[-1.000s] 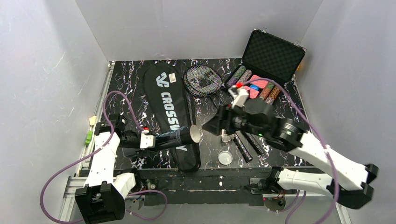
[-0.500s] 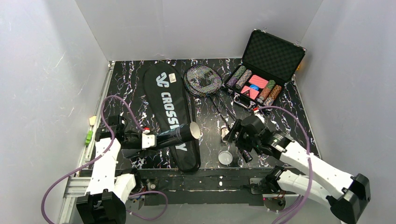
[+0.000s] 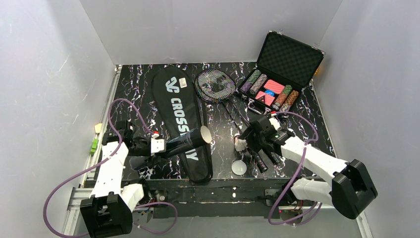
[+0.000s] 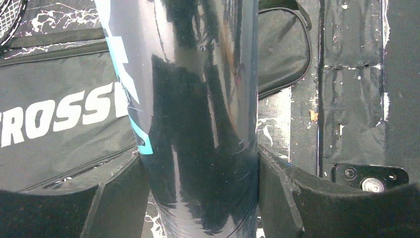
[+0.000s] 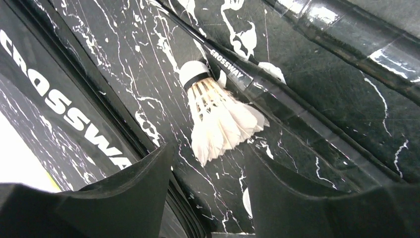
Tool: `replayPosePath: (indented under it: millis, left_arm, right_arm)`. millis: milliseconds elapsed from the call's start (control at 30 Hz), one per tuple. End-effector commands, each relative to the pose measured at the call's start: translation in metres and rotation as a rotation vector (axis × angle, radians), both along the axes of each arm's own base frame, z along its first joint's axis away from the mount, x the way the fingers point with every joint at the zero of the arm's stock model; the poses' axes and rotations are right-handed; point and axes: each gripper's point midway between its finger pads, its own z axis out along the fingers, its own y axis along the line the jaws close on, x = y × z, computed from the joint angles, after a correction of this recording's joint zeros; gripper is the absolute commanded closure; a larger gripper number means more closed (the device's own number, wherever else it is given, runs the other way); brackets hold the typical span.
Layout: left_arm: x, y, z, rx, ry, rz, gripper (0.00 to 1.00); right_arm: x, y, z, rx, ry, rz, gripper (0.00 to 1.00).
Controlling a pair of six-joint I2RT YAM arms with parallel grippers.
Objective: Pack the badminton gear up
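My left gripper (image 3: 163,147) is shut on the black tube (image 3: 187,143) and holds it level over the black CROSSWAY racket bag (image 3: 179,116), its open mouth facing right. In the left wrist view the tube (image 4: 198,124) fills the gap between my fingers (image 4: 116,198). My right gripper (image 3: 246,143) is open and low over a white feather shuttlecock (image 3: 240,144). In the right wrist view the shuttlecock (image 5: 218,116) lies on the table against a racket shaft (image 5: 257,89), just ahead of my open gripper (image 5: 210,198). Two rackets (image 3: 214,84) lie with heads at the back. The round white lid (image 3: 239,167) lies near the front edge.
An open black hard case (image 3: 277,74) with coloured poker chips stands at the back right. The racket handles (image 3: 262,156) lie under my right arm. The table's front edge runs just in front of the lid.
My right arm has swung down from above the tube's mouth to the table and now hovers over the shuttlecock. My left arm and the tube have barely moved.
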Motion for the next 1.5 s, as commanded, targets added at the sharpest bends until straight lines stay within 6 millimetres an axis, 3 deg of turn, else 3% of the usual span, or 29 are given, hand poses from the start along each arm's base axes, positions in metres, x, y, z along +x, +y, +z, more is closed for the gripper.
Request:
replayPosePath:
  millis: [0,167,233,367,467,633,700,800,967,1200,1467]
  left_arm:
    - [0.008,-0.005,0.018,-0.037,-0.048,-0.006,1.00]
    - [0.009,-0.004,0.020,-0.037,-0.055,-0.009,1.00]
    - [0.010,-0.005,0.021,-0.038,-0.057,-0.009,1.00]
    - [0.009,-0.005,0.023,-0.041,-0.058,-0.010,1.00]
    - [0.009,-0.005,0.022,-0.037,-0.062,-0.013,1.00]
    - [0.004,-0.003,0.017,-0.014,-0.064,-0.041,1.00]
    - [0.002,-0.003,0.014,-0.006,-0.053,-0.054,1.00]
    - [-0.001,-0.002,0.010,0.003,-0.041,-0.079,1.00]
    - [-0.002,-0.003,0.008,0.001,-0.039,-0.090,1.00]
    - [-0.002,-0.002,0.008,0.005,-0.043,-0.090,1.00]
    - [-0.003,-0.004,0.009,-0.003,-0.043,-0.093,1.00]
  right_arm:
    - [0.020,0.000,0.002,0.019,-0.037,-0.086,0.39]
    - [0.023,0.005,-0.004,0.020,-0.009,-0.090,0.48]
    - [0.024,0.006,-0.003,0.022,-0.008,-0.090,0.58]
    - [0.027,0.004,0.006,0.003,-0.027,-0.079,0.87]
    - [0.028,0.004,0.024,-0.007,-0.064,-0.040,0.99]
    - [0.022,0.029,0.094,0.047,-0.198,0.210,0.99]
    - [0.007,0.047,0.130,0.085,-0.280,0.386,0.99]
    - [-0.020,0.053,0.171,0.059,-0.368,0.553,0.99]
    - [-0.059,0.068,0.215,0.141,-0.456,0.727,0.99]
    - [-0.092,0.089,0.232,0.113,-0.460,0.891,0.99]
    - [-0.109,0.101,0.228,0.088,-0.433,0.992,0.99]
